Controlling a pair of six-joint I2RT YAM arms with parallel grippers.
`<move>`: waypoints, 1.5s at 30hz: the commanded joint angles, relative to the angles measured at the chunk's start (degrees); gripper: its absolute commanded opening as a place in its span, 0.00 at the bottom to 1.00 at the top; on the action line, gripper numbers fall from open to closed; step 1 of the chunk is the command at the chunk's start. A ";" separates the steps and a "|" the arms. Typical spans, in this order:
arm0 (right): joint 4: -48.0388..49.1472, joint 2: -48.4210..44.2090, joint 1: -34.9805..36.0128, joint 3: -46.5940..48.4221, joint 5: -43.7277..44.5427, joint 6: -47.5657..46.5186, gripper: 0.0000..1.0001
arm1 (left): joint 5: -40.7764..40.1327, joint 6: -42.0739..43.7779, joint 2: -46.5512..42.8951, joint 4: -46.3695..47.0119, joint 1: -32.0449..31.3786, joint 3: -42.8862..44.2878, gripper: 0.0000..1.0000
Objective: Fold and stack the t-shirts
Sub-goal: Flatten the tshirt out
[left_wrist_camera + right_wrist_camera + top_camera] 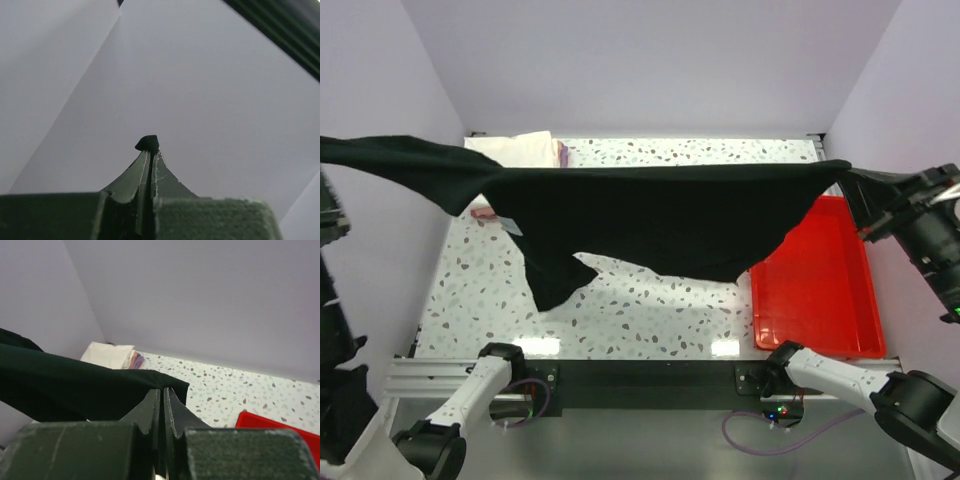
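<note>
The black t-shirt (650, 215) hangs stretched in the air across the table, held at both ends. My left gripper (150, 147) is shut on one end; only a small black nub of cloth (147, 142) shows past its tips. The gripper itself is out of the top view at the far left. My right gripper (865, 210) is shut on the other end of the black t-shirt (75, 387). A stack of folded shirts, white on top with pink and lavender under it (532, 150), lies at the table's back left; it also shows in the right wrist view (112, 356).
A red plastic tray (820, 285) lies on the right of the speckled table (650, 310). Lavender walls enclose the back and sides. The arm bases stand at the near edge.
</note>
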 commanded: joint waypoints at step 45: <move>24.40 63.87 -25.24 -15.29 -13.99 -7.75 0.00 | -1.87 13.91 61.60 40.22 0.20 -34.97 0.00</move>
